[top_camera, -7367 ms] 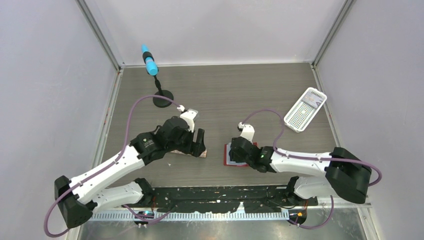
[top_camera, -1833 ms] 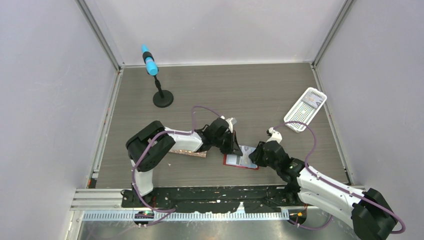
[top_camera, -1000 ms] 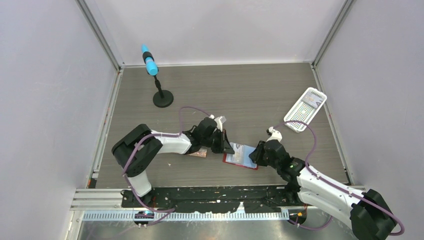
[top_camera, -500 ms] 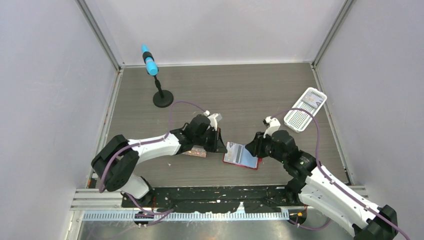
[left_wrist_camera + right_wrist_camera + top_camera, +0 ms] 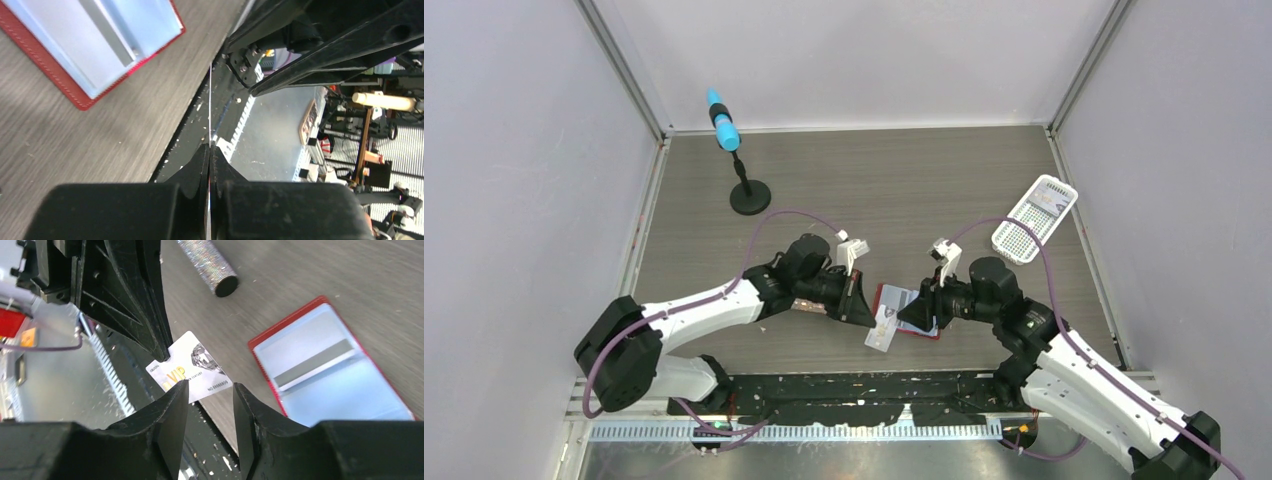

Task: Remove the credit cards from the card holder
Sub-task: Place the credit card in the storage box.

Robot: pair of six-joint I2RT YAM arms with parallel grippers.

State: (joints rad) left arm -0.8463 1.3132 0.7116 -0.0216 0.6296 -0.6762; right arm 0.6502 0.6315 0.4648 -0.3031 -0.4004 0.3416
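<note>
The card holder (image 5: 892, 297) lies open on the table, red outside and light blue inside (image 5: 325, 370), with a grey-striped card still in a pocket (image 5: 95, 45). My left gripper (image 5: 865, 312) is shut on one of the credit cards (image 5: 880, 331), a white card with gold "VIP" lettering (image 5: 192, 367). It hangs over the table, near its front edge. In the left wrist view that card is a thin line (image 5: 210, 100) between the closed jaws (image 5: 210, 147). My right gripper (image 5: 210, 387) stands open just above and beside the card, holding nothing. It covers part of the holder (image 5: 916, 316).
A glittery tube (image 5: 207, 262) lies left of the holder, mostly under the left arm. A white perforated basket (image 5: 1035, 217) sits at the far right. A black stand with a blue top (image 5: 734, 160) is at the back left. The black front rail (image 5: 854, 385) runs in front of the card.
The right gripper has drawn the VIP card out of the holder and passed it to the left gripper. The right gripper has opened wider and risen over the holder.
</note>
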